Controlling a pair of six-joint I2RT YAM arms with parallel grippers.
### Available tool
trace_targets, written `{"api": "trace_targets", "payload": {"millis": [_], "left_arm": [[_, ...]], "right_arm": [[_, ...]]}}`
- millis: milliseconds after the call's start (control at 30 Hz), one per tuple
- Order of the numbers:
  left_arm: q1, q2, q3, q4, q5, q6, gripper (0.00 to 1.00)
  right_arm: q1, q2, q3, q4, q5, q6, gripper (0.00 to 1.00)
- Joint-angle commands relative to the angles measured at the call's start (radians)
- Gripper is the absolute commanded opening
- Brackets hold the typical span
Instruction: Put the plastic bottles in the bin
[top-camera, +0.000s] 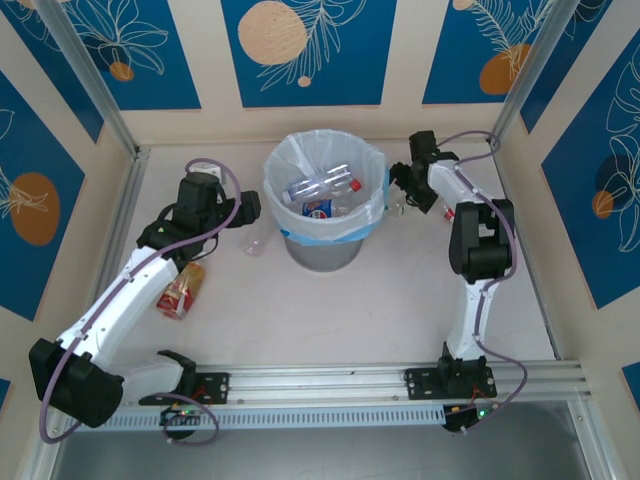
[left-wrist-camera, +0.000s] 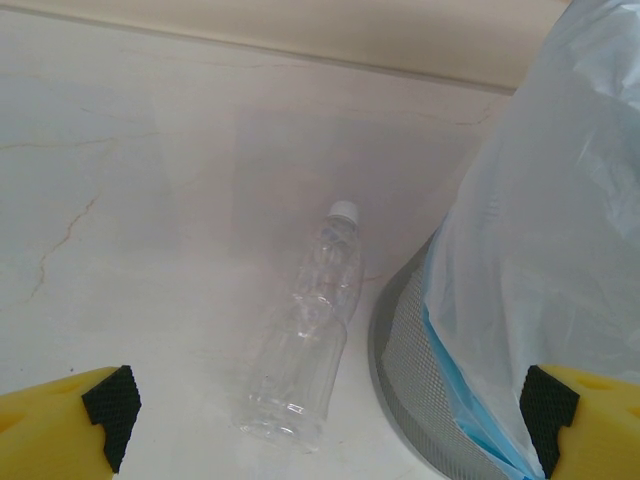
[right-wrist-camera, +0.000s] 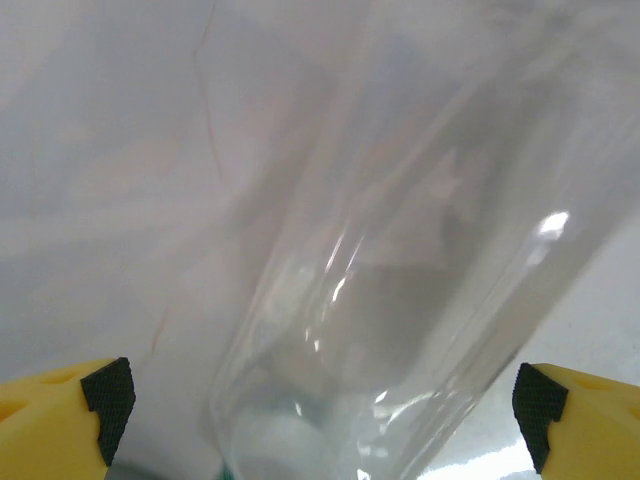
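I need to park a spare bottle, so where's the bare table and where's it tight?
Bare: the table in front of the bin, down to the rail. Tight: a clear bottle lies left of the bin, another bottle right of it.

Pale table (top-camera: 400, 300): bin (top-camera: 325, 255), clear bottle (top-camera: 253, 243) beside it, red-labelled bottle (top-camera: 182, 292)

You have a grey bin (top-camera: 322, 256) lined in translucent white with a blue edge, a clear bottle (left-wrist-camera: 305, 340) capped white, yellow fingers (left-wrist-camera: 55, 425) tipped black, and blue wall panels (top-camera: 305, 70) with peach circles and white leaf outlines.
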Motion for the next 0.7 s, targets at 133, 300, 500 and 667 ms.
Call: {"api": "trace_targets", "payload": {"millis": [133,300,500,667], "left_arm": [[0.015,-0.004,-0.002,0.005,-0.006,0.000,0.99],[0.016,-0.005,-0.005,0.005,-0.013,0.005,0.99],[0.017,-0.007,-0.009,0.007,-0.011,0.000,0.99],[0.018,-0.005,-0.011,0.009,-0.004,-0.005,0.99]], "right_arm": [[0.023,0.131,0.121,-0.132,0.148,0.138,0.99],[0.027,0.170,0.129,-0.123,0.093,0.069,0.97],[0.044,0.153,0.098,-0.117,0.112,-0.037,0.86],[0.052,0.103,0.028,-0.096,0.104,-0.150,0.75]]}}
